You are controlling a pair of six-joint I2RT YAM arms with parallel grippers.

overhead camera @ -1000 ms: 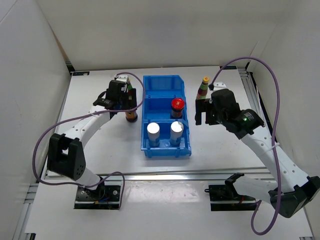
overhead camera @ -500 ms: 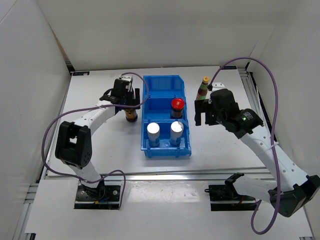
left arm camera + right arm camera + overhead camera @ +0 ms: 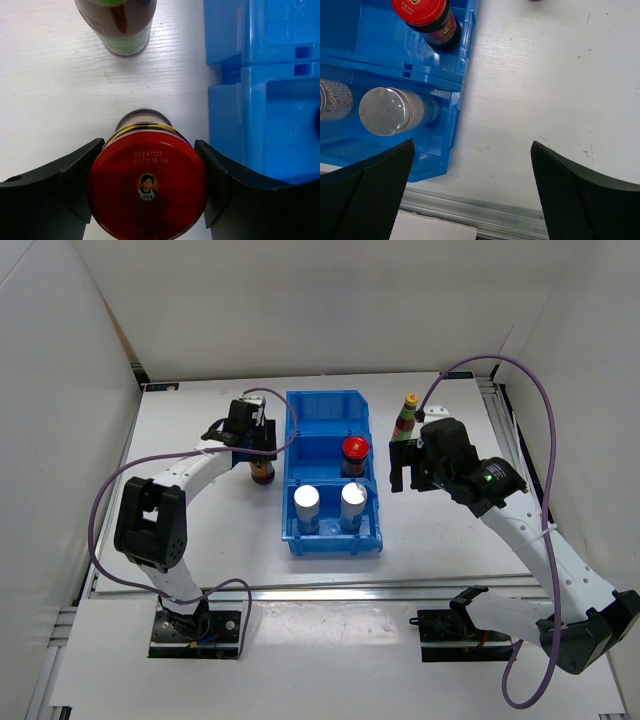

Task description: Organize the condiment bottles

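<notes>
**Left gripper on jar, right gripper empty**

Left gripper is clamped on the lid of a red-lidded jar, over the desk at 9 o'clock of the blue bin. One slim bottle stands at the jar's 12 o'clock, apart from it. The bin's middle compartment holds the second jar. Its near compartment holds the left cylinder and the right cylinder, side by side. The other slim bottle stands on the desk at 3 o'clock of the bin's far compartment. Right gripper has its fingers wide apart and empty, over the desk just beside the bin's right wall.
</notes>
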